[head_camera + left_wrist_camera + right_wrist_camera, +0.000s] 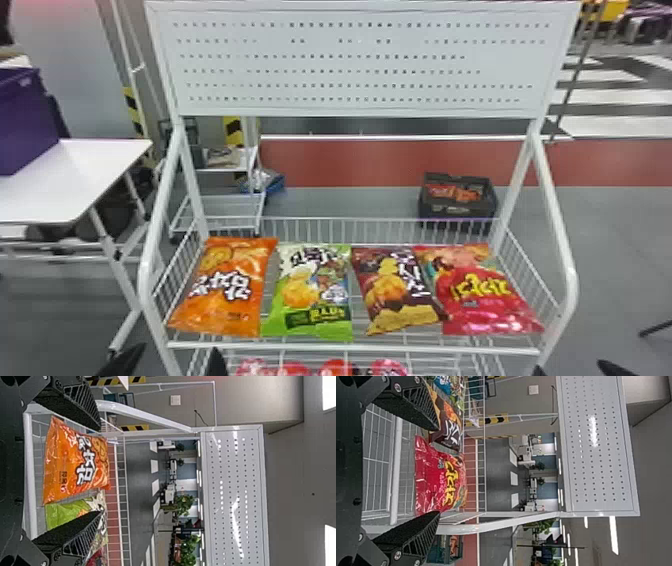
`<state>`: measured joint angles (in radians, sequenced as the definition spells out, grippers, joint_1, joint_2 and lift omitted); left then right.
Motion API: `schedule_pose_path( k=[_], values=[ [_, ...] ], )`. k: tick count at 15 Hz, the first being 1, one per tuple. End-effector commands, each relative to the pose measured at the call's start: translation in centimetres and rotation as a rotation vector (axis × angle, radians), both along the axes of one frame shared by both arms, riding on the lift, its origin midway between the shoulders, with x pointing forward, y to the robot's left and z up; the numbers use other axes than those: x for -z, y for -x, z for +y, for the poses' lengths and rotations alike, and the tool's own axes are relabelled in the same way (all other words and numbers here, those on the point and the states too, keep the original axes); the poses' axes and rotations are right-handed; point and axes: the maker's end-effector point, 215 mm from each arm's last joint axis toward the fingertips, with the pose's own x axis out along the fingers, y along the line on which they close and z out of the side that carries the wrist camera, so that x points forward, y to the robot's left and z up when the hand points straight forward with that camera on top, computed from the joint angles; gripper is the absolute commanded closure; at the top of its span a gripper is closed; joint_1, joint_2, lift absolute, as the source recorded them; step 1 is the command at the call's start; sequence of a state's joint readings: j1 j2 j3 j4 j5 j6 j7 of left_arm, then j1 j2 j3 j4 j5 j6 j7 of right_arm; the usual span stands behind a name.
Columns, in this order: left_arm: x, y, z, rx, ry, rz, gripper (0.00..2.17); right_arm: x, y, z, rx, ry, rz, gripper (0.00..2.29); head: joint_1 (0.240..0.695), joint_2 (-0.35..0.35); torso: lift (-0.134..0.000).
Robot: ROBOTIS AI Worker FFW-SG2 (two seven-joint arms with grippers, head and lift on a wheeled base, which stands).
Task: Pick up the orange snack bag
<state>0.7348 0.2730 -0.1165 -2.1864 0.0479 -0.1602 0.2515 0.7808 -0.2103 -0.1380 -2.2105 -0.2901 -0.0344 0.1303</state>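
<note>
Two grippers reach in at the front of one white rack [560, 260], two black fingers on each. The left gripper [178, 351] stands wide, and so does the right gripper [570, 367]. Four bags lie in one row on the rack's wire shelf: one orange snack bag [225, 310], one green bag [300, 295], one brown bag [395, 290] and one red bag [487, 300]. The orange snack bag is ahead of the left gripper and a little to its right, just past the fingertips and apart from them. The green bag is next, farther to that gripper's right. The brown bag lies ahead of the two grippers and between them; the red bag is ahead of the right gripper and to its left. Well beyond the right gripper, one dark crate [457, 212] sits on the floor. One white table [75, 165] with one purple box [25, 115] stands to the left gripper's left, farther off
</note>
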Motion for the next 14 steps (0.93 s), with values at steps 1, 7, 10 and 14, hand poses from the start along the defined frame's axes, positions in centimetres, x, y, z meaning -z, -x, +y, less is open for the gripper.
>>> schedule_pose_path(
  k=[1, 7, 10, 14],
  values=[
    [-0.06, 0.00, -0.01, 0.000, 0.000, -0.001, 0.14, 0.02, 0.01, 0.07, 0.000, -0.004, 0.000, 0.15, 0.499, 0.000, 0.000],
    [-0.05, 0.01, -0.09, 0.001, -0.001, -0.001, 0.14, -0.10, -0.01, -0.01, -0.001, 0.000, -0.003, 0.15, 0.499, 0.000, 0.000],
    [-0.06, 0.06, -0.18, 0.004, 0.000, -0.001, 0.14, -0.10, -0.02, 0.00, -0.002, 0.001, -0.003, 0.15, 0.499, 0.000, 0.000],
    [-0.01, 0.11, -0.39, 0.007, 0.003, 0.001, 0.14, -0.14, 0.02, 0.00, -0.003, 0.002, -0.005, 0.15, 0.499, 0.000, 0.000]
  ],
)
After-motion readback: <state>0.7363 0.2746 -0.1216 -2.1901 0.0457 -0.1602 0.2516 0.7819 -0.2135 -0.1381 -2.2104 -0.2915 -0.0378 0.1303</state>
